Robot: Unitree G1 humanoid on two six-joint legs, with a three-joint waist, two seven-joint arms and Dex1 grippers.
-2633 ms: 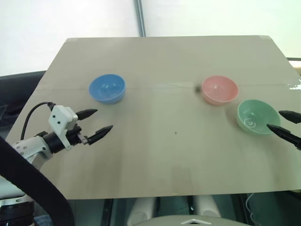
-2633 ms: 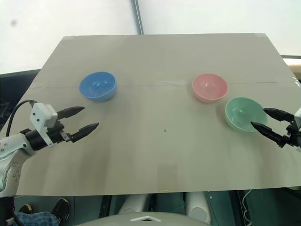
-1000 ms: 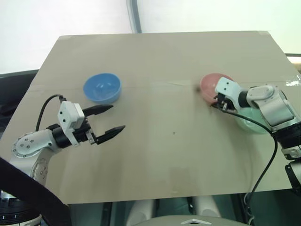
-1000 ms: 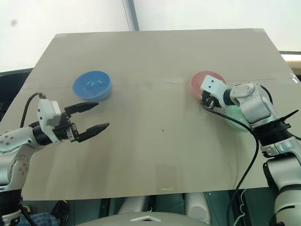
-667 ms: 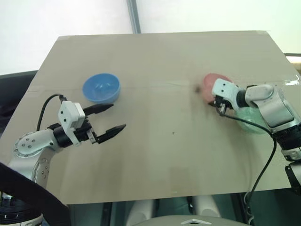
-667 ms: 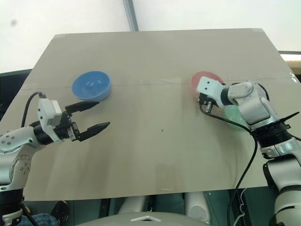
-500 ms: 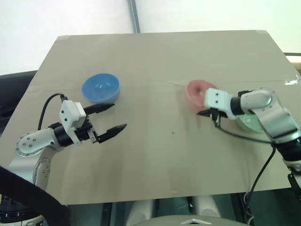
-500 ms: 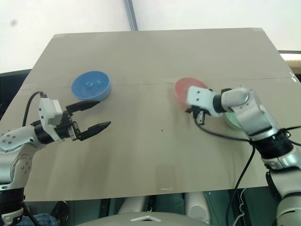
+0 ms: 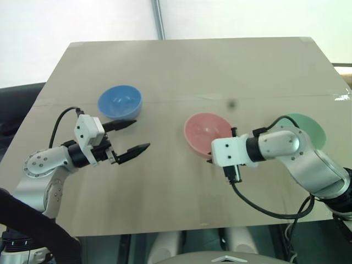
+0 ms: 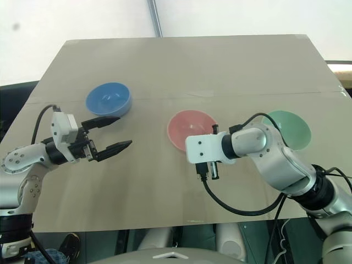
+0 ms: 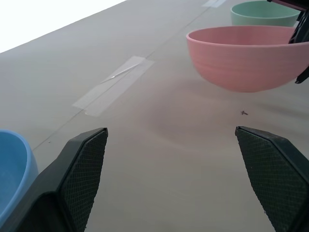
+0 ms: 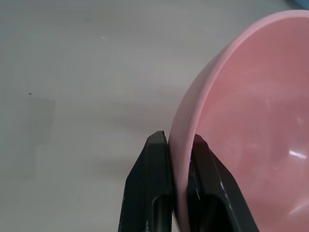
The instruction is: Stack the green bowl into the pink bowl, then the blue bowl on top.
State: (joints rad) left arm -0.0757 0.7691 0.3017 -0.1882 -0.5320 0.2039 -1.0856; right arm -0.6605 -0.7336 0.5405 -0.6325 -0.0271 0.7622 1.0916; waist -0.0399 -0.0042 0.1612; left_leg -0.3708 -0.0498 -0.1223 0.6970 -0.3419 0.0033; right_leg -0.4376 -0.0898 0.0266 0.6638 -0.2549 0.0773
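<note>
Your table (image 9: pixel 181 71) carries all three bowls, well apart. Your right gripper (image 12: pixel 178 159) is pinching the pink bowl (image 9: pixel 208 133) by its near rim, one finger inside the wall and one outside, at mid-table; in the left wrist view the bowl looks lifted clear of the surface. The green bowl (image 9: pixel 308 129) sits to the right behind that arm, and the blue bowl (image 9: pixel 120 102) sits far left. Your left gripper (image 9: pixel 131 137) hovers with fingers spread wide and nothing between them, just near of the blue bowl.

Watch the rim pinch: it is thin and off-centre, so I'd expect the pink bowl to tilt or slip free if you swing quickly. Your right forearm also lies close to the green bowl and could knock it on the way back.
</note>
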